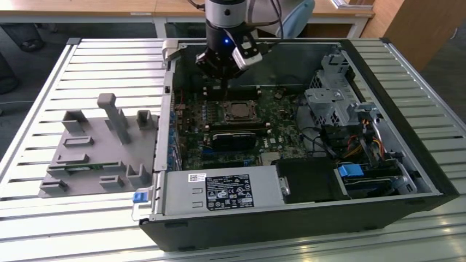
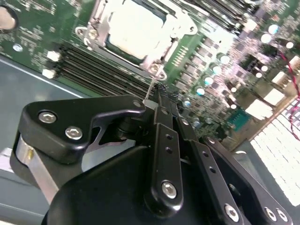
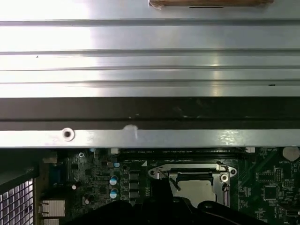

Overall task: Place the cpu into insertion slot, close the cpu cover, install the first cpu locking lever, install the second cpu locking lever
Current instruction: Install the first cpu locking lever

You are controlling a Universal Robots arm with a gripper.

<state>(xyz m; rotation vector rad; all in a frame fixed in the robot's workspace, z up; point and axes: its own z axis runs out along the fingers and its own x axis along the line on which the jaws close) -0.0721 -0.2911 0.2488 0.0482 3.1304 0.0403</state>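
**CPU seated, cover down over it**

The cpu [image 2: 133, 28] lies flat in the insertion slot [image 1: 225, 111], with the cpu cover [image 3: 187, 168] closed round its edges. At the socket's corner a thin locking lever [image 2: 152, 86] rises at a slant and meets the tips of the gripper [image 2: 156, 102], whose jaws are pressed together. Long memory slots [image 2: 93, 65] run just beside it on the green motherboard [image 2: 28, 37]. The open computer case [image 1: 306, 218] walls it in and rests on a slatted metal table [image 1: 73, 218].
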